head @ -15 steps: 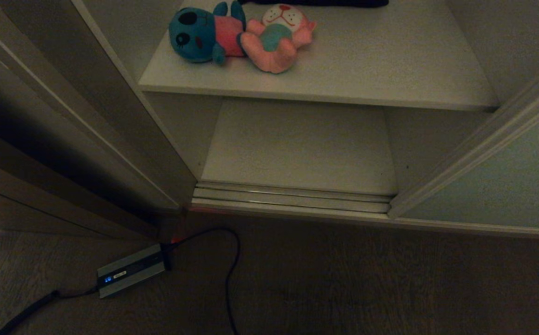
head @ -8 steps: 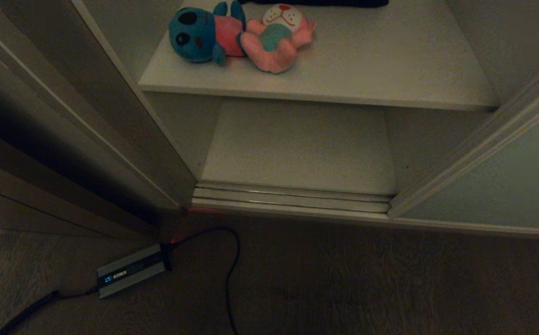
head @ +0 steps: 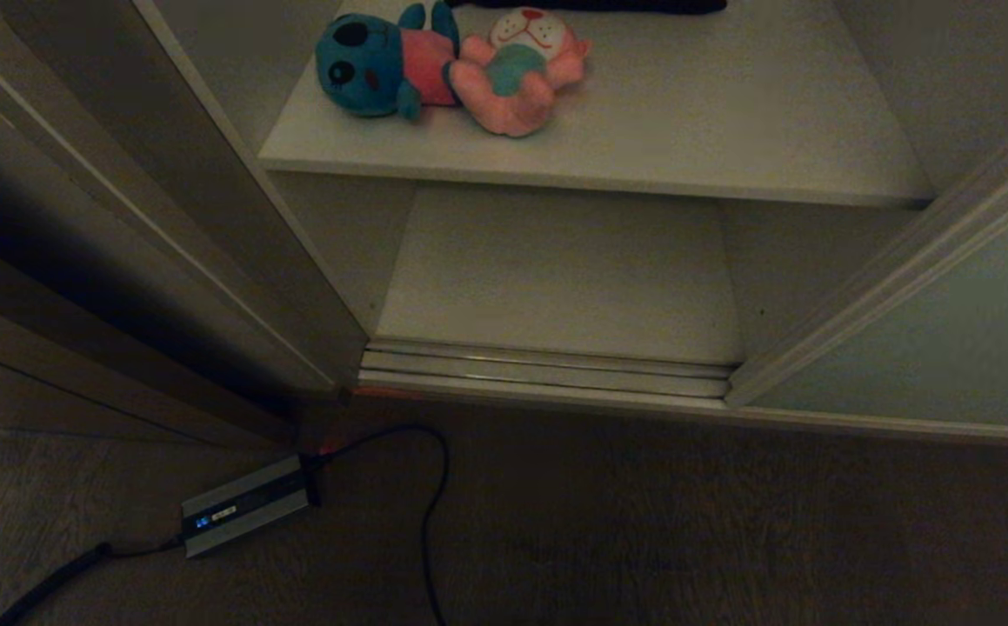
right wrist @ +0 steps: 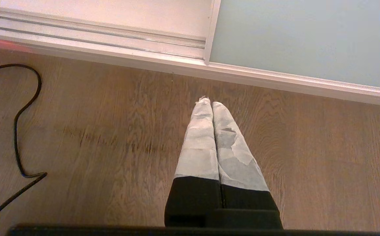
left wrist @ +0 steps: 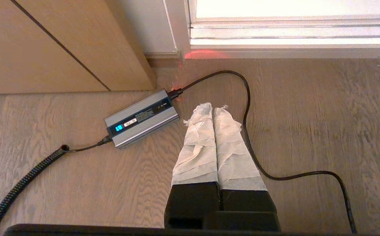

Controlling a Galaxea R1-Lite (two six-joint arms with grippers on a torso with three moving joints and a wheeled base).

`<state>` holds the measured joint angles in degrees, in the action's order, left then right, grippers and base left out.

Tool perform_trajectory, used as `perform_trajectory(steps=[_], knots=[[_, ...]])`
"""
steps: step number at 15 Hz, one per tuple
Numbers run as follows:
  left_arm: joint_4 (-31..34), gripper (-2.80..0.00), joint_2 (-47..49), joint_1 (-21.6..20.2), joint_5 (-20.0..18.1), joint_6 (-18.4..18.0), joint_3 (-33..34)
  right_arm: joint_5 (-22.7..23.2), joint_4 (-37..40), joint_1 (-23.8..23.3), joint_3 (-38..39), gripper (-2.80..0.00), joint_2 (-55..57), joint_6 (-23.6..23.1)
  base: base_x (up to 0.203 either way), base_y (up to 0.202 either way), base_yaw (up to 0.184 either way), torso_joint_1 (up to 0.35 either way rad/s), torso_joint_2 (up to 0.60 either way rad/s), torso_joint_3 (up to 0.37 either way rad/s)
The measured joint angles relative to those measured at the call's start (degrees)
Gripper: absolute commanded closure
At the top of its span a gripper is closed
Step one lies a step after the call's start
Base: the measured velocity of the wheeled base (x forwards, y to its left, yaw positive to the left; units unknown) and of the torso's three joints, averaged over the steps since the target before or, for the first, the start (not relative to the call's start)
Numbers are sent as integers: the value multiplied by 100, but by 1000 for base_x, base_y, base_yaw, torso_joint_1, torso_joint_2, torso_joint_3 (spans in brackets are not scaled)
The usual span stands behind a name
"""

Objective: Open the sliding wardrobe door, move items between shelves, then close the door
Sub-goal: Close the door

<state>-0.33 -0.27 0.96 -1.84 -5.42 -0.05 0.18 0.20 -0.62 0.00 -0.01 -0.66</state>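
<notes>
Wood-grain floor (head: 643, 522) runs up to an open wardrobe, dim in the head view. Sliding wardrobe door (head: 930, 348) is pushed off to the right, its pale grey-green panel and light frame edge showing; the right wrist view also shows it (right wrist: 301, 36) above the bottom track. Two off-white shelves are visible: upper shelf (head: 730, 130) and lower shelf (head: 556, 278) just behind the track. Both plush toys lie on the upper shelf toward its left side, touching each other: teal-blue toy (head: 373, 61) on the left, pink toy (head: 517, 74) on the right, face up. Dark folded cloth (head: 590, 5) sits behind them at the back of the shelf, mostly cut off. Lower shelf holds nothing visible.

Neither arm appears in the head view. Left gripper (left wrist: 213, 109) hangs over the floor, jaws clenched together on nothing, near a grey power brick (left wrist: 142, 118) with a black cable (left wrist: 247, 108). Right gripper (right wrist: 208, 104) also hangs over bare floor, jaws pressed together, empty, short of the door track.
</notes>
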Motion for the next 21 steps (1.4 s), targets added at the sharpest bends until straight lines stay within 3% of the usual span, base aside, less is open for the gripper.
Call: perform_trajectory(steps=[11,13,17,21], knots=[[0,0,5,0,2,-1,2,-29,60,0,-138,0,1,0,0,0,0,0,0,0],[-1,0,5,0,0,-1,2,-34,464,7,-860,0,3,17,0,0,0,0,0,0],[0,0,6,0,0,-1,2,-99,2317,-4,-3484,0,439,61,0,0,0,0,0,0],[0,0,6,0,-2,2,2,-651,3191,-26,-5269,0,1802,164,0,0,0,0,0,0]])
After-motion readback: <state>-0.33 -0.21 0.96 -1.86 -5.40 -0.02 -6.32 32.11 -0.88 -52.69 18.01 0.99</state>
